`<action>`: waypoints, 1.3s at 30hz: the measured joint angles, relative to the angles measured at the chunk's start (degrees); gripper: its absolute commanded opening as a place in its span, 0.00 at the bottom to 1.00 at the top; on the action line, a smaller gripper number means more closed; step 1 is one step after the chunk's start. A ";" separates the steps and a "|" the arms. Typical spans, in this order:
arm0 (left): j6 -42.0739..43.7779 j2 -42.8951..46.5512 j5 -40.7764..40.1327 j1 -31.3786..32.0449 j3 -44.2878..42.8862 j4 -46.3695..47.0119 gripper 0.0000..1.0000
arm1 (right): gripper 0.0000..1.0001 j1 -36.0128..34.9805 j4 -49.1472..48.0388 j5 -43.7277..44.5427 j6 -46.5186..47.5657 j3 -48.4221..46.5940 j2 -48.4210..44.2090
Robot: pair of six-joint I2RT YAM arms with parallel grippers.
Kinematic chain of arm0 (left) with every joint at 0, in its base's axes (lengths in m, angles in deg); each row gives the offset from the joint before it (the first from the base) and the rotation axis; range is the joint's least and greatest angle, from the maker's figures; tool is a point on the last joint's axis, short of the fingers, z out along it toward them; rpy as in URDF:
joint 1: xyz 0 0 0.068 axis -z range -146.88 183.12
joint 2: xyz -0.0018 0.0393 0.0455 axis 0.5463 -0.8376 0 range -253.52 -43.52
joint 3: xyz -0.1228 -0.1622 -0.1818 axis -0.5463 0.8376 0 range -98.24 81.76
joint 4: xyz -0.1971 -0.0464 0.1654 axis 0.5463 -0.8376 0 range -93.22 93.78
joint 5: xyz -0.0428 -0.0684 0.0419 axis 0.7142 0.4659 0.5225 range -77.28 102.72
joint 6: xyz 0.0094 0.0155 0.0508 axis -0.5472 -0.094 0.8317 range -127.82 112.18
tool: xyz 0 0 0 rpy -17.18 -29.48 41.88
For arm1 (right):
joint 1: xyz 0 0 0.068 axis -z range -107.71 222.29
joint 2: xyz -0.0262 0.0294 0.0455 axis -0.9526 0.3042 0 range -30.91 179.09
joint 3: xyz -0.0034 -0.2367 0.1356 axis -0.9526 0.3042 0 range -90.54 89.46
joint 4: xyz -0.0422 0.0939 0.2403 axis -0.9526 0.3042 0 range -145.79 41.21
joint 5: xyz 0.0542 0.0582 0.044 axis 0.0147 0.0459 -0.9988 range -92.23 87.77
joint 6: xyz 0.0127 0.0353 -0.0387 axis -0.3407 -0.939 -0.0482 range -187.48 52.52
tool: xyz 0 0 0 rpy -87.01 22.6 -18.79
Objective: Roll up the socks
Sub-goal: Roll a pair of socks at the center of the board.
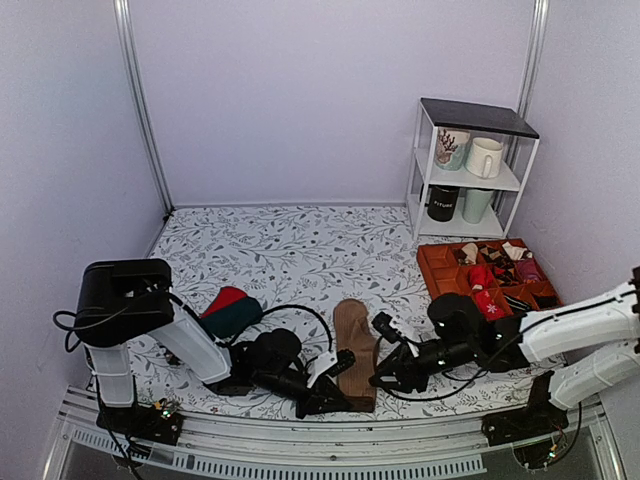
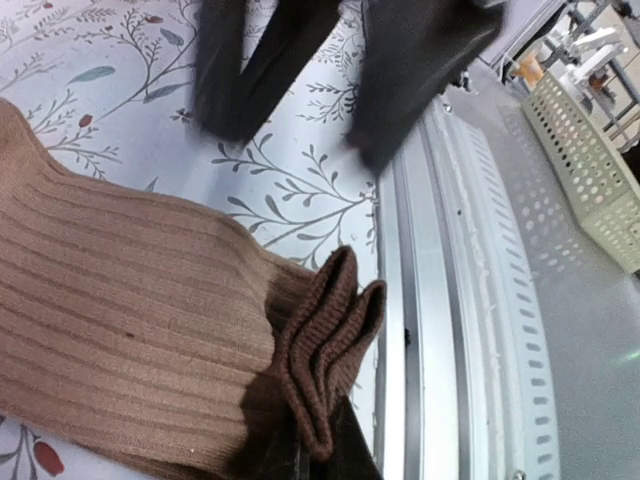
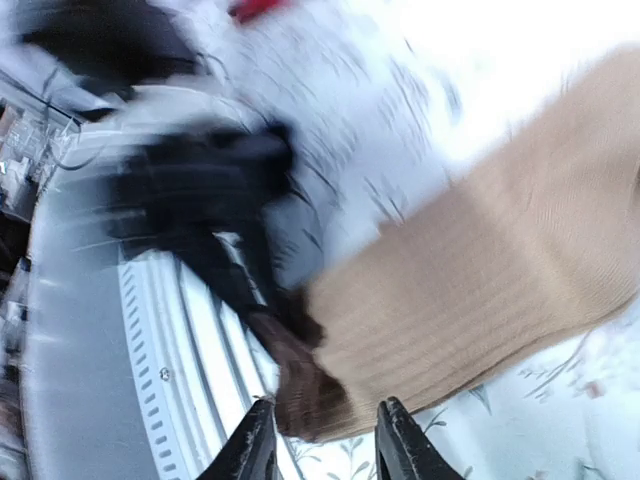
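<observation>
The tan-brown socks (image 1: pixel 355 345) lie as one long flat strip on the leaf-print cloth, toe far and cuff at the near edge. My left gripper (image 1: pixel 333 388) is shut on the cuff. In the left wrist view the folded dark-brown cuff edge (image 2: pixel 325 350) stands pinched in the left gripper (image 2: pixel 318 458). My right gripper (image 1: pixel 386 378) sits just right of the same cuff end. In the blurred right wrist view the right gripper (image 3: pixel 325 448) is open, and the socks' cuff (image 3: pixel 305 395) lies just beyond the gap between its fingertips (image 3: pixel 258 445).
Red and dark green socks (image 1: pixel 230 312) lie left of the strip. An orange tray (image 1: pixel 432 268) with several small rolled socks sits at the right. A white shelf (image 1: pixel 470 165) with mugs stands behind it. A metal rail (image 2: pixel 440 300) runs along the near edge.
</observation>
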 measured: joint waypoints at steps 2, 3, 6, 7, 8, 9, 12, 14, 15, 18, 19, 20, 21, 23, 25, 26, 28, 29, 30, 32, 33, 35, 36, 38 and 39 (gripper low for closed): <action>-1.66 -0.33 0.83 -0.31 0.00 0.50 0.00 | 0.41 -3.23 -2.32 5.22 4.59 2.89 -7.80; -2.14 -0.35 1.07 -0.42 -0.02 0.55 0.00 | 0.41 -5.18 -3.85 7.28 7.17 4.42 -11.23; -3.63 -0.37 1.60 -0.72 -0.15 0.48 0.00 | 0.41 -9.53 -7.13 11.78 13.20 7.50 -15.63; -4.00 -0.37 1.68 -0.76 -0.15 0.46 0.00 | 0.41 -10.88 -7.63 13.33 15.32 8.02 -15.45; -4.26 -0.37 1.73 -0.81 -0.15 0.48 0.00 | 0.41 -11.91 -7.91 14.64 16.48 8.31 -14.84; -4.50 -0.37 1.75 -0.94 -0.17 0.48 0.00 | 0.41 -13.11 -8.00 16.11 17.73 8.37 -13.66; -5.09 -0.44 2.05 -1.14 -0.24 0.50 0.00 | 0.41 -16.72 -8.66 20.87 20.70 8.00 -8.04; -5.31 -0.48 2.25 -1.25 -0.31 0.50 0.00 | 0.41 -18.67 -8.63 23.08 21.97 7.48 -4.59; -5.33 -0.48 2.36 -1.27 -0.31 0.50 0.00 | 0.41 -19.74 -8.70 24.35 22.58 7.13 -2.86; -5.35 -0.57 2.80 -1.46 -0.31 0.59 0.00 | 0.42 -21.40 -9.46 26.84 23.91 6.71 -0.39; -5.35 -0.59 2.93 -1.51 -0.31 0.61 0.00 | 0.41 -21.53 -9.79 27.50 24.26 6.71 -0.24; -5.38 -0.59 2.99 -1.51 -0.31 0.66 0.00 | 0.41 -21.66 -10.23 28.11 24.50 6.71 -0.22; -5.35 -0.61 3.02 -1.51 -0.31 0.70 0.00 | 0.41 -21.66 -10.56 28.46 24.68 6.69 -0.22; -5.35 -0.63 3.08 -1.57 -0.31 0.76 0.00 | 0.41 -21.68 -11.17 29.24 24.98 6.56 -0.22; -5.38 -0.70 3.23 -1.62 -0.31 0.85 0.00 | 0.41 -21.68 -11.58 29.59 25.20 6.38 -0.04; -5.38 -0.72 3.28 -1.62 -0.31 0.90 0.00 | 0.41 -21.68 -11.85 29.66 25.27 6.23 0.20; -5.40 -0.79 3.45 -1.62 -0.28 1.09 0.00 | 0.41 -21.70 -12.17 29.68 25.33 5.88 1.31; -5.40 -0.83 3.52 -1.62 -0.24 1.20 0.00 | 0.41 -21.70 -12.28 29.68 25.33 5.75 1.97; -5.42 -0.87 3.63 -1.62 -0.22 1.36 0.00 | 0.41 -21.70 -12.28 29.66 25.31 5.55 2.62; -5.44 -1.01 3.80 -1.64 -0.17 1.68 0.00 | 0.39 -21.70 -12.50 29.64 25.22 5.03 4.33; -5.44 -1.05 3.96 -1.75 -0.13 1.84 0.00 | 0.38 -21.70 -12.59 29.64 25.14 4.87 4.96; -5.46 -1.07 4.11 -1.84 -0.09 1.99 0.00 | 0.35 -21.70 -12.83 29.73 24.81 4.44 6.71; -5.46 -1.09 4.17 -1.84 -0.09 2.05 0.00 | 0.33 -21.70 -12.92 29.75 24.61 4.22 7.48; -5.46 -1.09 4.24 -1.86 -0.04 2.10 0.00 | 0.28 -21.70 -12.85 29.77 23.96 3.65 8.96; -5.46 -1.09 4.24 -1.86 -0.02 2.16 0.00 | 0.26 -21.70 -12.81 29.77 23.50 3.21 9.66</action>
